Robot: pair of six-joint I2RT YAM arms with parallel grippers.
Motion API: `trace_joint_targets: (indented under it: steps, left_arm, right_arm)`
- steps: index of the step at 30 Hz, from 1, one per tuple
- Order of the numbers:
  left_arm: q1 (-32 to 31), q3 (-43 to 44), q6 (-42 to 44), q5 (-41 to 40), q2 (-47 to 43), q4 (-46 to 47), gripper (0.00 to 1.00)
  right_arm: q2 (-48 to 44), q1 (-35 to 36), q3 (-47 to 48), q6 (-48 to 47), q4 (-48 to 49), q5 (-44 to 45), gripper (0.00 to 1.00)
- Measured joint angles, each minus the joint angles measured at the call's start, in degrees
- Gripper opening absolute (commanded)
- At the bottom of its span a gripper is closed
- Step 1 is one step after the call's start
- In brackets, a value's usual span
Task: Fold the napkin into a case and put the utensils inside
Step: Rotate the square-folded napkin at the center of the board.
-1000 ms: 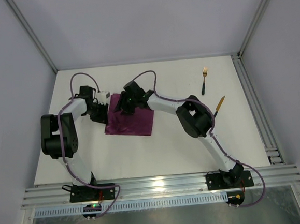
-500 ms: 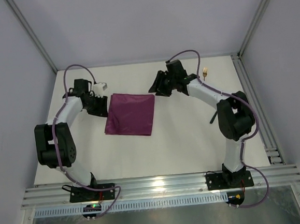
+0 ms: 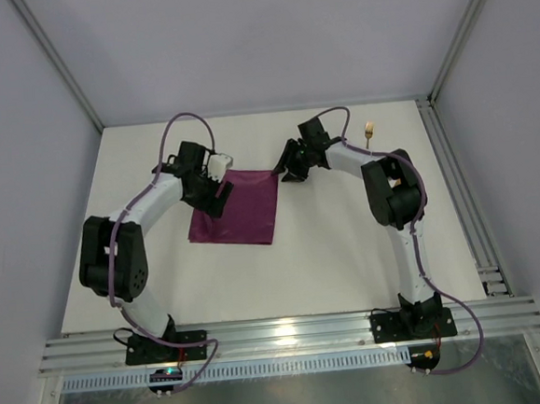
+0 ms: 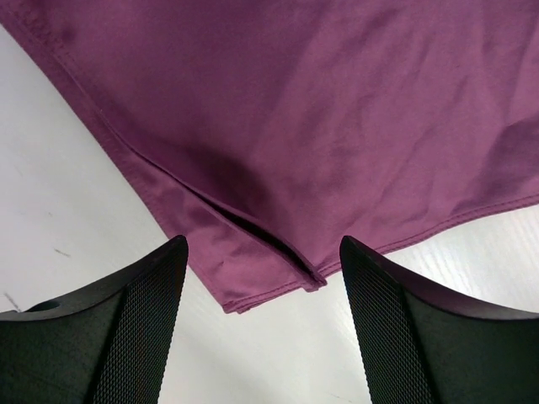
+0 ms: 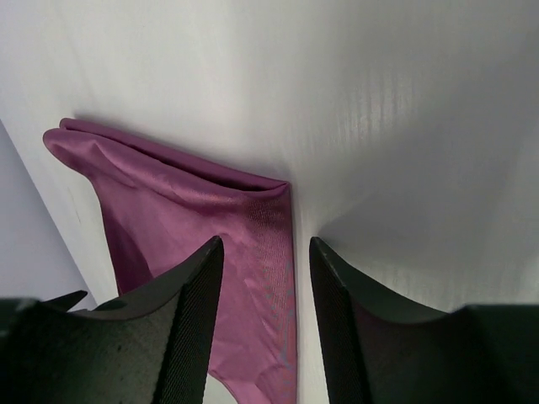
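Observation:
The magenta napkin [image 3: 236, 211] lies flat on the table as a folded rectangle. My left gripper [image 3: 219, 191] hovers over its left part, by the near left corner, open. In the left wrist view that layered corner [image 4: 268, 268] sits between the two fingers [image 4: 143, 311], untouched. My right gripper [image 3: 284, 172] is at the far right corner, open. In the right wrist view the napkin's edge [image 5: 269, 252] runs between its fingers [image 5: 189, 303] without being pinched. The gold fork [image 3: 368, 131], one of the utensils, lies at the far right, partly behind the right arm.
The right arm's elbow [image 3: 393, 192] stands over the table right of the napkin. An aluminium rail [image 3: 456, 187] borders the right side and another [image 3: 280, 335] runs along the near edge. Grey walls close in the back and sides.
The left gripper opened and moved right over the napkin's left part, by the near left corner. The right arm swung off the napkin toward the fork, then came back to the far right corner.

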Motion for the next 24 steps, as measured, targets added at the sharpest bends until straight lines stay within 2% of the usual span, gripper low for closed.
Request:
trace_joint_targets:
  steps: [8, 12, 13, 18, 20, 23, 24]
  left_arm:
    - [-0.2, -3.4, 0.3, -6.3, 3.7, 2.2, 0.63]
    - [-0.2, -3.8, 0.2, -7.2, 5.2, 2.5, 0.43]
    - [-0.2, -3.9, 0.2, -7.5, 5.3, 2.6, 0.41]
    - [-0.1, -4.8, 0.5, -8.3, 4.9, 3.5, 0.4]
    - [0.2, -5.7, 0.5, -8.4, 4.4, 3.4, 0.4]
    - [1.6, -6.8, 0.6, -8.0, 3.6, 3.3, 0.33]
    - [2.4, -6.8, 0.7, -7.8, 3.5, 3.3, 0.28]
  right_arm:
    - [0.9, 0.1, 0.0, 2.0, 1.2, -0.7, 0.39]
    - [1.0, 0.1, -0.2, 2.4, 1.7, -0.7, 0.33]
    - [1.0, 0.1, -0.3, 2.6, 1.9, -0.7, 0.32]
    - [1.0, 0.1, -1.5, 3.5, 3.6, -1.2, 0.31]
    - [1.0, 0.1, -1.7, 3.8, 4.0, -1.4, 0.27]
    - [1.1, 0.1, -1.9, 4.0, 4.2, -1.5, 0.19]
    - [1.1, 0.1, -2.0, 4.0, 4.4, -1.5, 0.17]
